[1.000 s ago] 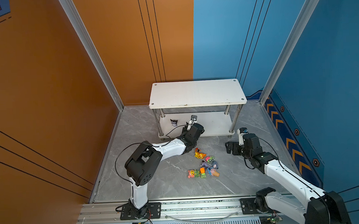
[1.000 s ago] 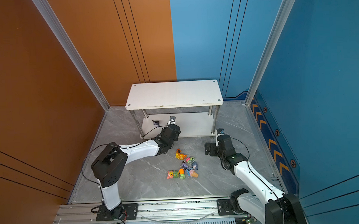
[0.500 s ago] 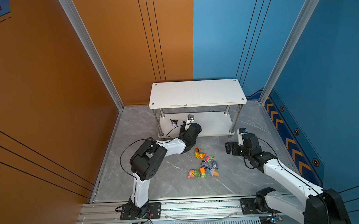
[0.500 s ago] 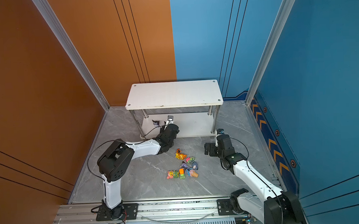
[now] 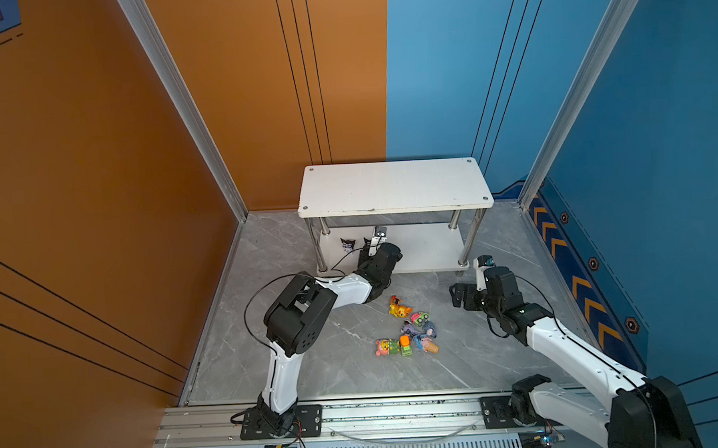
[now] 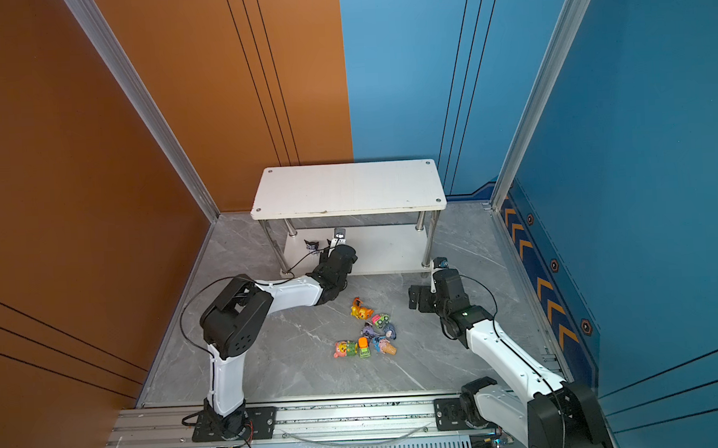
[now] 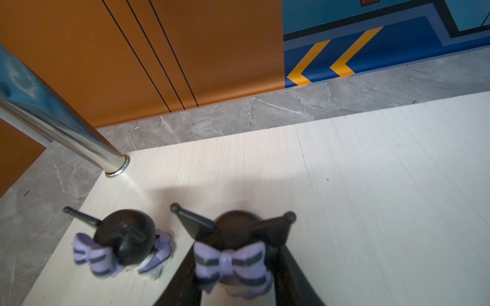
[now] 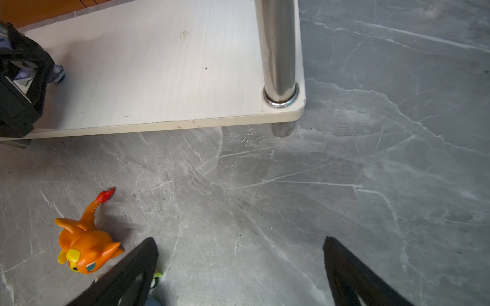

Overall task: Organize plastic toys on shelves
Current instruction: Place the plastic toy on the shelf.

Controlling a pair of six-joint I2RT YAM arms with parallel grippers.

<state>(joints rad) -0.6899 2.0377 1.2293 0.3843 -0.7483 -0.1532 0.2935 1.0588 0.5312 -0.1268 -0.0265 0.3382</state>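
Now my left gripper pinches a black toy, maybe resting on the shelf; my right gripper stands wide, dragon beside.

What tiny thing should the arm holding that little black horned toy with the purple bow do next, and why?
Probably open the left pincer and let go: it is shut on the horned toy, held upright at the lower shelf board, right beside its twin already standing there. Whether the base touches the board yet, I cannot tell.
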